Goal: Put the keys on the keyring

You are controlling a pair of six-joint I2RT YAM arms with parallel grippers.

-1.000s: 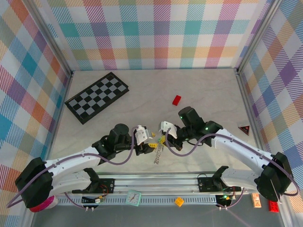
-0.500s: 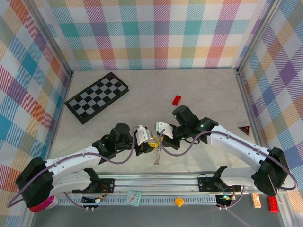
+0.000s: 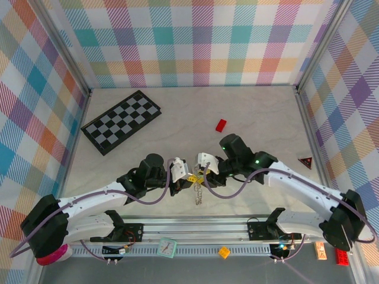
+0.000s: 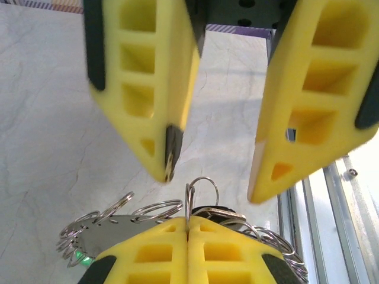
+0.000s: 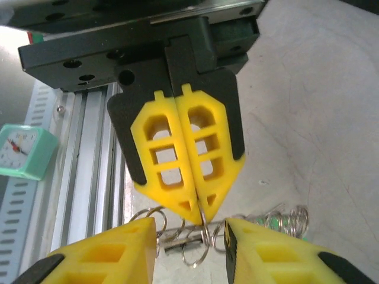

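Observation:
The keyring is a chain of small silver rings that dangles between the two grippers, near the table's front edge. My left gripper is shut on one upright ring of it, pinched at the fingertips. A dark key head lies just behind that ring, and a flat grey blade with a green glint lies to the left. My right gripper faces the left one, open, its fingers on either side of the ring without touching it. In the right wrist view my right gripper straddles the left fingertips, with more rings trailing right.
A black-and-grey chequerboard lies at the back left, and a small red block sits behind the grippers. A red triangle is by the right wall. The aluminium rail and a green clock are at the near edge.
The left gripper has shut on a ring of the keyring. The right gripper, shut before, has opened and let go. The chain now hangs from the left fingertips.

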